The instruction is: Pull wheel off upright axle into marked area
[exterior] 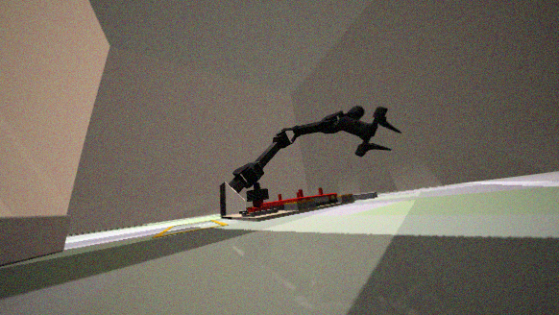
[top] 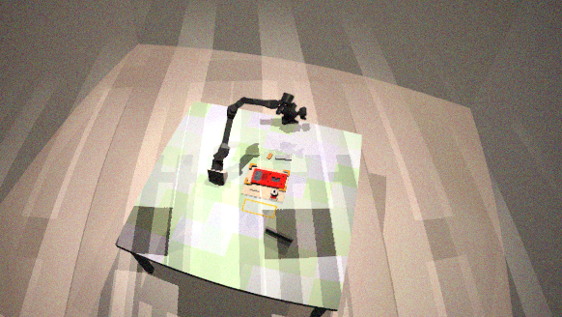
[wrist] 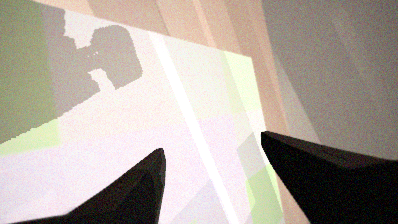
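Nothing is done yet. The marked area (top: 259,208) is lying bare beside the wheel (top: 273,194), which is sitting on its axle by the red board (top: 268,177). My gripper (top: 291,114) is hanging released, holding nothing, well apart above the far edge.
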Controlling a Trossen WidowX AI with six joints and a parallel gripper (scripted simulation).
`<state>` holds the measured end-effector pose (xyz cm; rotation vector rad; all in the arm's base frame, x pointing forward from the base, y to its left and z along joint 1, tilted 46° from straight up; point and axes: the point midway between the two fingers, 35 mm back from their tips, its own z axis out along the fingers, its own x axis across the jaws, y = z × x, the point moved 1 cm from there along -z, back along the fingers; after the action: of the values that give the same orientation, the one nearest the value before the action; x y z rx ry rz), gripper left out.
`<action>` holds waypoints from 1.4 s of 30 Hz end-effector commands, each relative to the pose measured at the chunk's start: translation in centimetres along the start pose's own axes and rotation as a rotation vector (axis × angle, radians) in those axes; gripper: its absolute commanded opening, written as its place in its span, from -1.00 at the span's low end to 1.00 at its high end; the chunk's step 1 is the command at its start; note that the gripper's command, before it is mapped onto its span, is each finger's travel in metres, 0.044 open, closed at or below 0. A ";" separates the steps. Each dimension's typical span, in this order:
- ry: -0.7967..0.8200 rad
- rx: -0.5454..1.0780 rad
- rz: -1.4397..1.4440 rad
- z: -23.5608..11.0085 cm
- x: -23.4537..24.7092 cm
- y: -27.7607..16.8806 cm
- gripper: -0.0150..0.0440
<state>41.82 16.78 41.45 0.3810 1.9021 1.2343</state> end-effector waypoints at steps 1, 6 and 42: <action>-0.005 0.123 0.136 0.5 -1.0 -4.5 0.53; -0.004 0.210 0.259 0.8 -1.6 -8.0 0.53; -0.517 1.147 2.709 -14.3 2.3 -44.7 0.53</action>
<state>39.44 -9.99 6.29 3.5865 0.6883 0.5985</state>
